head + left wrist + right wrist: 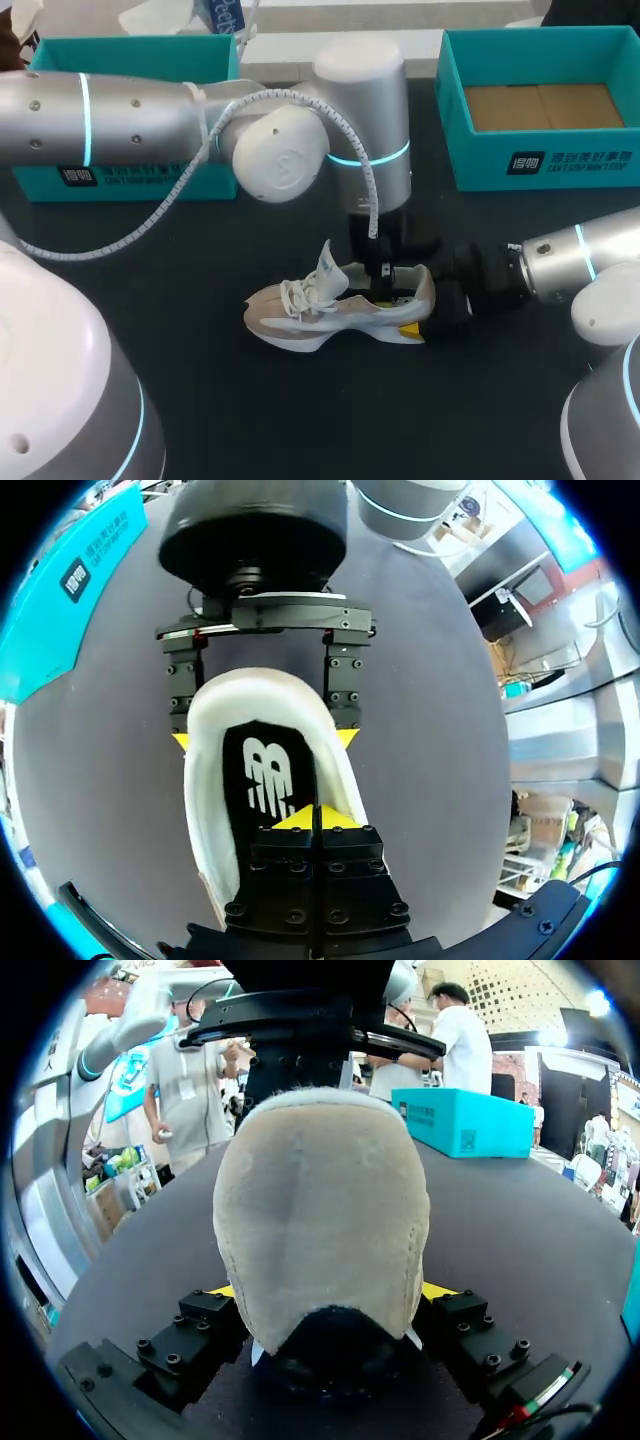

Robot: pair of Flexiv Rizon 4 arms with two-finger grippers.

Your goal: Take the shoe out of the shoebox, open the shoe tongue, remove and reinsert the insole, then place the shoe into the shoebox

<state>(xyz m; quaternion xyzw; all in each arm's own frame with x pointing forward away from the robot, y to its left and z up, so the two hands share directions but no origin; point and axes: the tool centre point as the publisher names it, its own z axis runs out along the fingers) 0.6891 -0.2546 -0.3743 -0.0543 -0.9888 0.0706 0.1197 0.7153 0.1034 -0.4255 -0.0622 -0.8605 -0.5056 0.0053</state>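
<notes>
A beige and white shoe point(320, 312) lies on its sole mid-table, toe to the left, its tongue point(328, 265) lifted upright. My right gripper point(428, 308) is at the heel with one finger on each side, shut on the shoe point(320, 1210). In the left wrist view those yellow tips flank the heel collar. My left gripper point(315, 818) points down into the shoe's opening, shut, its tips together above the black insole point(268, 770). From the head view this left gripper point(385, 272) stands just over the opening.
An open teal shoebox point(545, 165) with a brown cardboard floor stands at the back right. A second teal box point(120, 180) sits at the back left, partly behind my left arm. Dark bare tabletop lies in front of the shoe.
</notes>
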